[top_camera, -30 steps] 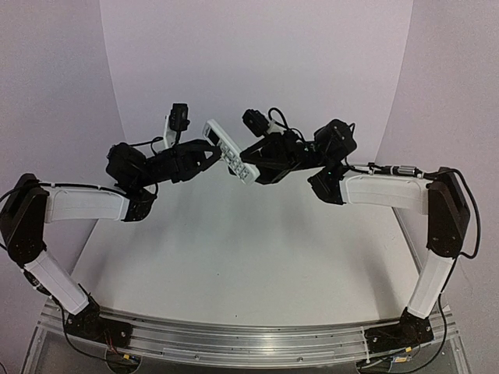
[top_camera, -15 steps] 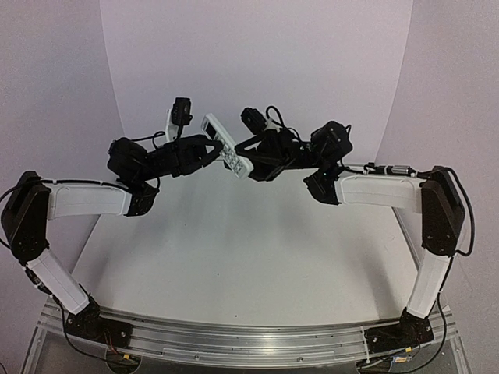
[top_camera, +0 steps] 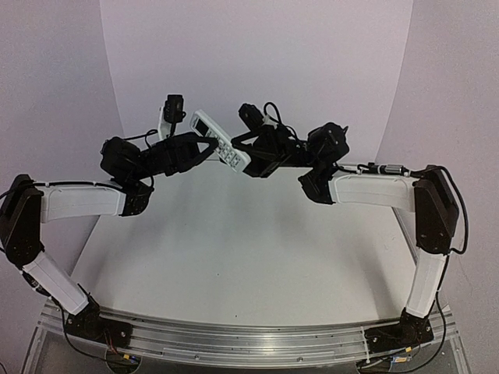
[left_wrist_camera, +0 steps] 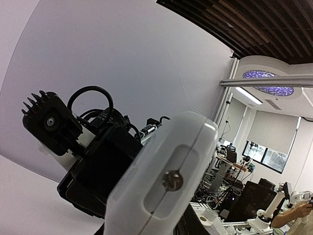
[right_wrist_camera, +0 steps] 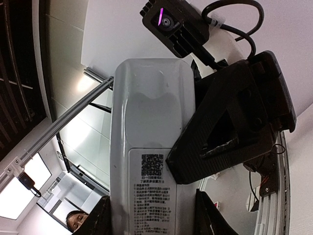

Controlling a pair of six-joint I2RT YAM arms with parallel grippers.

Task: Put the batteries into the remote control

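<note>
The remote control [top_camera: 221, 142] is held aloft, clamped in the jaws of the right gripper [top_camera: 248, 160]. The left gripper [top_camera: 204, 146] is touching its left side; its jaws are closed on the remote too.

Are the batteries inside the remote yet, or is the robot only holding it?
Not that I can see. Done: the remote control is up off the table, between the two arms. In hand: the right fingers clamp its sides, and the left fingers reach around one edge. Left: no batteries show in any view, so loading them looks yet to do.
</note>
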